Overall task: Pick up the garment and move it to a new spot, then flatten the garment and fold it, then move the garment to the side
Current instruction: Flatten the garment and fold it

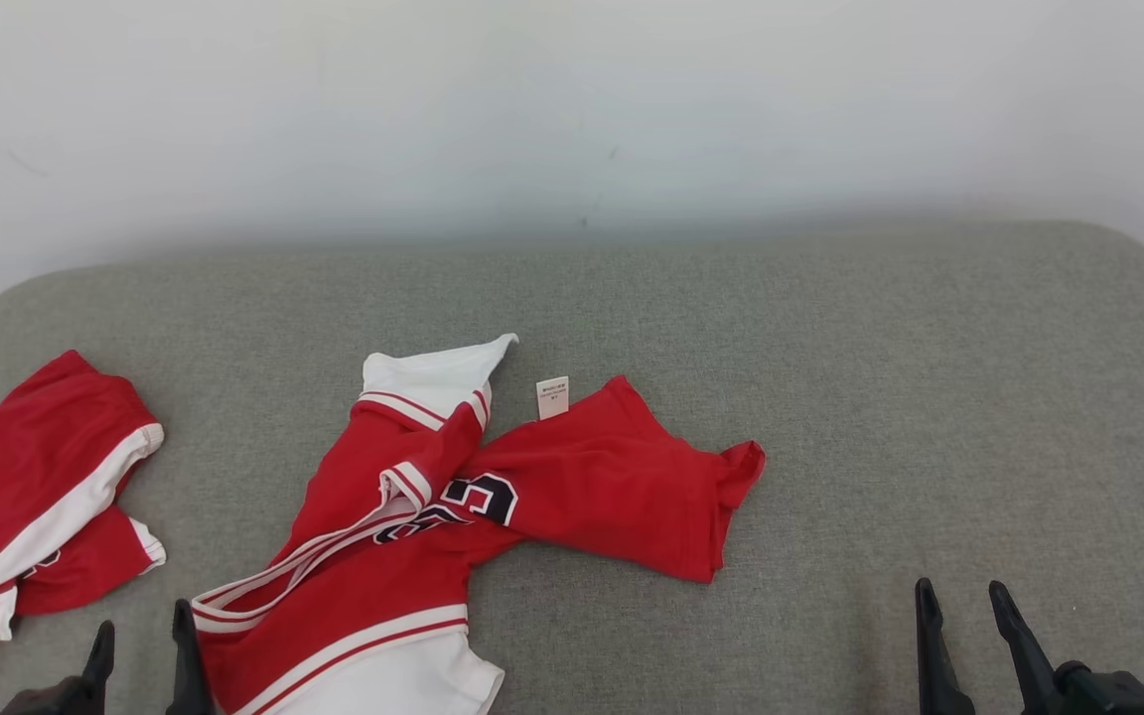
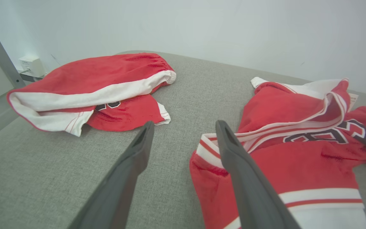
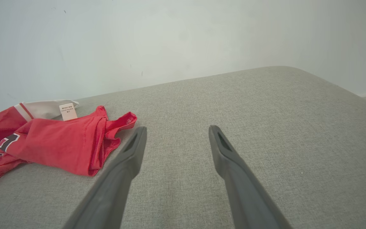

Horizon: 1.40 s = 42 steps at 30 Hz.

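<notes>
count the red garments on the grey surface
2. A crumpled jersey lies in the middle, front of the surface. Shorts lie at the far left, apart from it. More of the shorts runs past the head view's left edge, and folds could hide something small.

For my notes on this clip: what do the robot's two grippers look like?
The left gripper and right gripper match. Each has two long, matte, dark grey fingers that taper to blunt tips, with a narrow slot recessed into the inner face near each tip.
</notes>
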Available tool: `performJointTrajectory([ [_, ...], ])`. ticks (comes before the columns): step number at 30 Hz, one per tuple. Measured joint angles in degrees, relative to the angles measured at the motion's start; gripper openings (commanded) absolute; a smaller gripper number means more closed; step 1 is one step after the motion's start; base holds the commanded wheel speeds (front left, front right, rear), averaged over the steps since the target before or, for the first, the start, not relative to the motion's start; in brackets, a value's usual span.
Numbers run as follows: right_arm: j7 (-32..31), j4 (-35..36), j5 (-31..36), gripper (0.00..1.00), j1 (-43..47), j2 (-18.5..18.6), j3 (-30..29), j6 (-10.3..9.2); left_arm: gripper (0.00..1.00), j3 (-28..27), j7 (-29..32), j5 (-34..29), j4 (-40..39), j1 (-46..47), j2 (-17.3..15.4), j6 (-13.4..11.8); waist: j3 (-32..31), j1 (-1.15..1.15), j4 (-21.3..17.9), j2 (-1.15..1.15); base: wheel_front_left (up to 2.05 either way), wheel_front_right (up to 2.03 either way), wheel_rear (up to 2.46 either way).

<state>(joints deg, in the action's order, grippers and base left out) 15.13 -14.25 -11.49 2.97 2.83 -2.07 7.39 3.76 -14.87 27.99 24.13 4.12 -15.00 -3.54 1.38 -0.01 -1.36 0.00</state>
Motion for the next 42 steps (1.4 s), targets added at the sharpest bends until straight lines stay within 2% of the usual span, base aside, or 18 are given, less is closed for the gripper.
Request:
performJointTrajectory([
  [9,0.00,0.25,-0.75,1.00,0.84,0.00,0.05,0.00,1.00,-2.75,-0.16,-5.66,-12.46,-2.42,3.38,0.67,-1.45,0.00,0.97,0.00,0.00,0.00,0.00],
  [14,0.00,0.45,-1.20,1.00,1.25,0.00,0.04,0.00,1.00,-3.37,-0.16,-9.87,-18.47,-4.64,4.98,2.15,-2.11,0.00,1.41,0.00,0.00,0.00,0.00],
  [22,0.00,0.41,-1.54,1.00,1.84,0.00,0.13,0.00,1.00,-4.37,-0.16,-12.99,-22.08,-8.76,6.93,3.64,-2.79,0.01,1.71,0.00,0.00,0.00,0.00],
  [33,0.00,0.38,-0.98,1.00,2.07,0.00,0.63,0.00,1.00,-5.47,-0.16,-16.01,-22.03,-11.15,8.73,5.17,-2.44,0.01,3.55,0.00,0.00,0.00,0.00],
  [42,-1.83,-1.51,2.50,1.00,-5.12,0.20,4.44,0.00,1.00,-5.61,-0.16,-17.55,-21.37,-10.85,9.62,5.94,-2.08,0.01,5.59,0.00,0.00,0.00,0.00],
])
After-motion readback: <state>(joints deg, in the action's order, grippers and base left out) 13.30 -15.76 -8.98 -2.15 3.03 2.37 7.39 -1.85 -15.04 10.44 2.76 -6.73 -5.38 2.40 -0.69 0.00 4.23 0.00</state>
